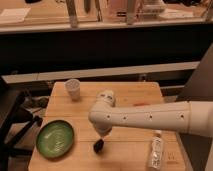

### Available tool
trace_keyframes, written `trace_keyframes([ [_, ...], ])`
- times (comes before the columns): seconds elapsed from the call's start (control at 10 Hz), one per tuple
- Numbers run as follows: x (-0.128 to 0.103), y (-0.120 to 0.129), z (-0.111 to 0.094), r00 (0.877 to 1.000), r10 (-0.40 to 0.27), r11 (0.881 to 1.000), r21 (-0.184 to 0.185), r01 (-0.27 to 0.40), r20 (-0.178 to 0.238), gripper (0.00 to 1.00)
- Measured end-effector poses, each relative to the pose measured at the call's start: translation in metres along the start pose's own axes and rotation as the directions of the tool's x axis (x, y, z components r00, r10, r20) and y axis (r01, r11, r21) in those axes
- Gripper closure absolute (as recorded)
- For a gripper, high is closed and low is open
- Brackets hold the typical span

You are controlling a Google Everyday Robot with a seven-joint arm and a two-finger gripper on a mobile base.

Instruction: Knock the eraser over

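The eraser [98,145] is a small dark, nearly black lump on the wooden table [130,95], near the front middle. My white arm reaches in from the right and bends down over it. My gripper [102,136] hangs right above the eraser and does not touch it; the arm's wrist hides most of it.
A white cup [73,89] stands at the table's back left. A green plate [55,138] lies at the front left. A clear plastic bottle [156,150] lies at the front right. A dark chair [12,120] stands left of the table.
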State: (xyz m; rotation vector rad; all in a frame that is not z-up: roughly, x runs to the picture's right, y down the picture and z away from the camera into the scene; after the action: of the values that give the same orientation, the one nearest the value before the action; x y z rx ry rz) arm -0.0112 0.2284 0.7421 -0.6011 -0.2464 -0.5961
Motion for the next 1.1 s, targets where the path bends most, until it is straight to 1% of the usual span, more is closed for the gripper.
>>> trace_keyframes([
  [1.1, -0.0087, -0.0021, 0.0055, 1.0, -0.001, 1.0, 0.005, 0.001, 0.004, 1.0],
])
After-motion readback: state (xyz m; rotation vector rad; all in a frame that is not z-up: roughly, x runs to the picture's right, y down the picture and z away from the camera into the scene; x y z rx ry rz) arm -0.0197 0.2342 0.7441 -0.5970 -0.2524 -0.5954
